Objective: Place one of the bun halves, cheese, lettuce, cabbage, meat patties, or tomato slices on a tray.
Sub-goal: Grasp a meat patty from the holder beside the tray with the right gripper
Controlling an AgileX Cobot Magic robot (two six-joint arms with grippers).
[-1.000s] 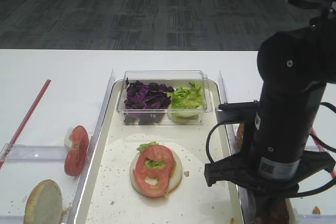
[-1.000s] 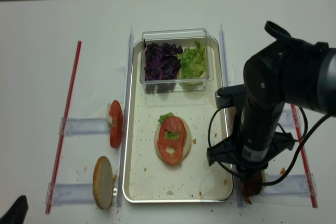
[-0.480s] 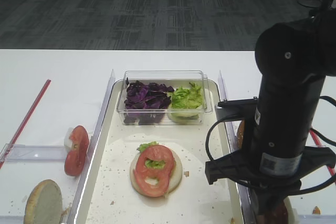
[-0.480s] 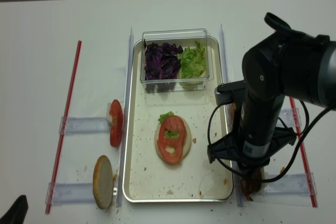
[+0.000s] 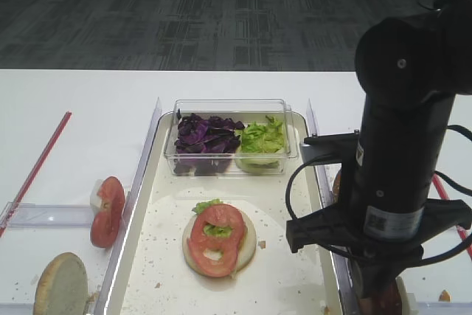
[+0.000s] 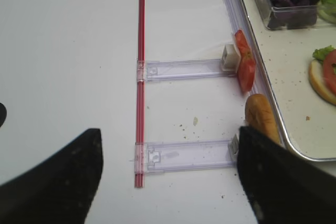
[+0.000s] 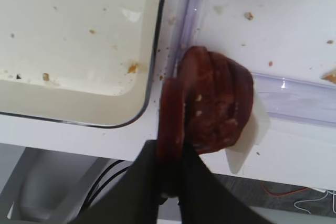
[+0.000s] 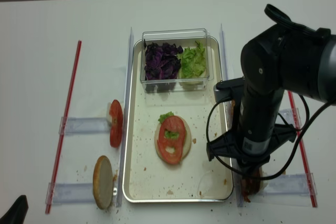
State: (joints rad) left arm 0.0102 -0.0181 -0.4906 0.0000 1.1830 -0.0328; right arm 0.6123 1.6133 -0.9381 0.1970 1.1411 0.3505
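Clearly, 1 meat patty (image 7: pixel 170 114) stands pinched on edge in the right end effector (image 7: pixel 170 174), lower centre of the wrist view, just outside the tray (image 7: pixel 152 72); lift it straight, clear the rim, then lay it flat on the tomato-topped bun (image 5: pixel 219 240).

The cream tray (image 8: pixel 136 177) carries a flat bun half (image 8: pixel 159 149) topped with lettuce (image 8: pixel 166 116) and tomato slices (image 8: pixel 172 139). At its far end purple cabbage (image 8: pixel 161 61) and more lettuce (image 8: pixel 193 61) sit side by side. Left of the tray stand upright tomato slices (image 8: pixel 115 124) and a bun half (image 8: pixel 103 181) on edge. Right of it, reddish-brown meat patties (image 7: pixel 218 106) stand on edge, the nearest patty (image 7: pixel 170 116) pinched by the right end effector (image 7: pixel 169 179)
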